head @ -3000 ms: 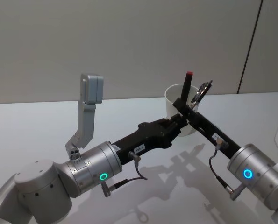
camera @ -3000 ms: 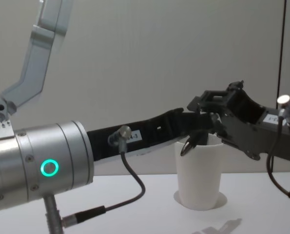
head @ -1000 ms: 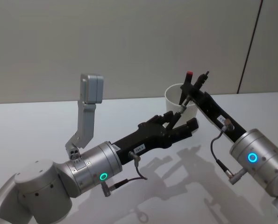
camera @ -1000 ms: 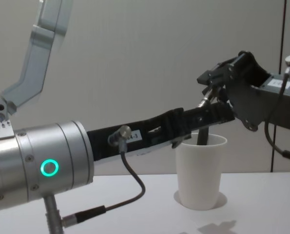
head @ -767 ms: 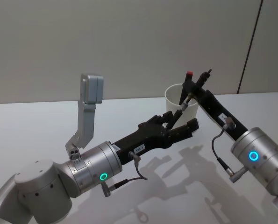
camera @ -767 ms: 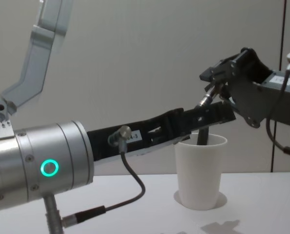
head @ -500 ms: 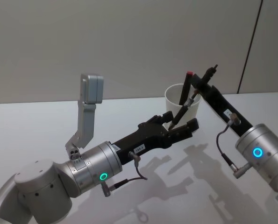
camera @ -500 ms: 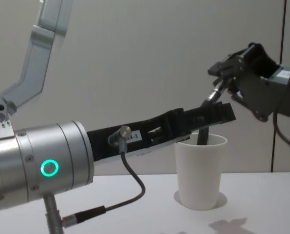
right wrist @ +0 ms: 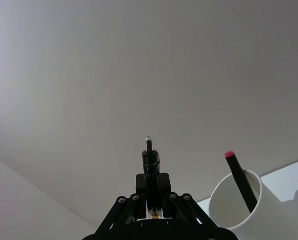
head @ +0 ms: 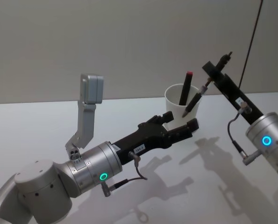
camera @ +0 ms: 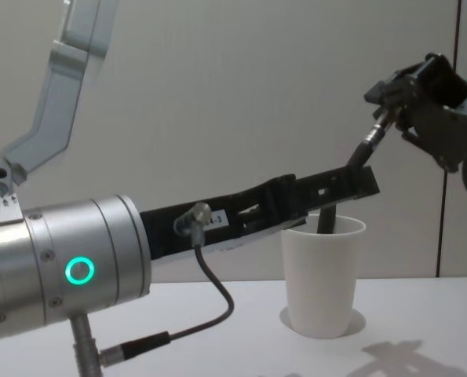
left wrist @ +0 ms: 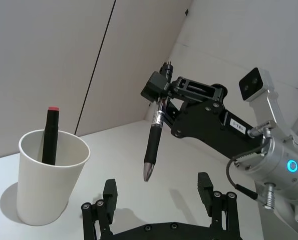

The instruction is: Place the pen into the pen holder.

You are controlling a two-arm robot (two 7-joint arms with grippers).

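The pen holder, a white paper cup (head: 178,108), stands on the table with a black red-capped marker (head: 185,87) leaning in it. My right gripper (head: 209,84) is shut on the pen (head: 195,100), which hangs tilted with its tip down. In the left wrist view the pen (left wrist: 153,145) hangs in the air beside the cup (left wrist: 48,185), outside its rim. My left gripper (head: 179,122) is open, low, just in front of the cup. From the chest the pen (camera: 366,151) slants above the cup (camera: 323,275), behind the left gripper (camera: 363,183).
The pale table (head: 45,126) runs back to a plain wall. My left arm's grey upper link (head: 88,109) rises at the left. The right arm's silver wrist (head: 269,140) sits at the right edge.
My right gripper has risen and drawn away to the right with the pen, off the cup's rim. The left gripper opened its fingers earlier and has since stayed put.
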